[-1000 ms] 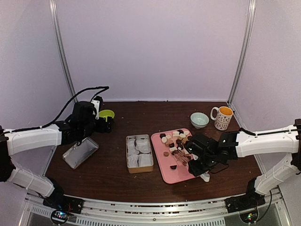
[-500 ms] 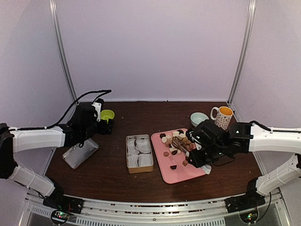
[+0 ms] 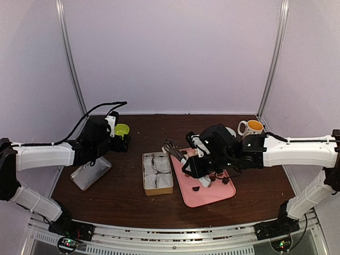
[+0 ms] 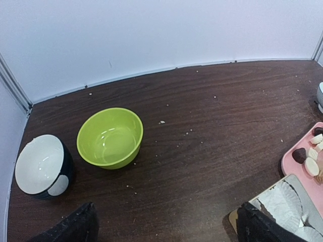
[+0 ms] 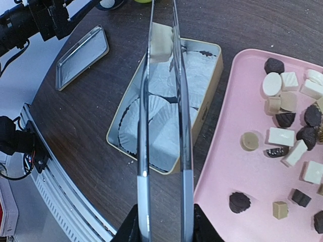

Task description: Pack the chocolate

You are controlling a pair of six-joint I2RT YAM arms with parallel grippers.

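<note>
Cream-white chocolate piece (image 5: pixel 161 43) riding pinched between tips of clear tongs (image 5: pixel 144 126), hanging above tan box (image 5: pixel 203 106) lined with white paper cups (image 5: pixel 130 118). Step in hand, by look of it: dropping piece into cup. Doing it well will take centring tips over one empty cup, lowering close, easing squeeze slowly. Behind, right gripper (image 5: pixel 164 227) clamping tong handles, piece sitting at tongs' far end, well ahead of fingers. Other chocolate (image 5: pixel 280 136) lying on pink tray (image 5: pixel 227 166) beside box. Idle left gripper (image 4: pixel 166 229) gaping, holding nothing.
</note>
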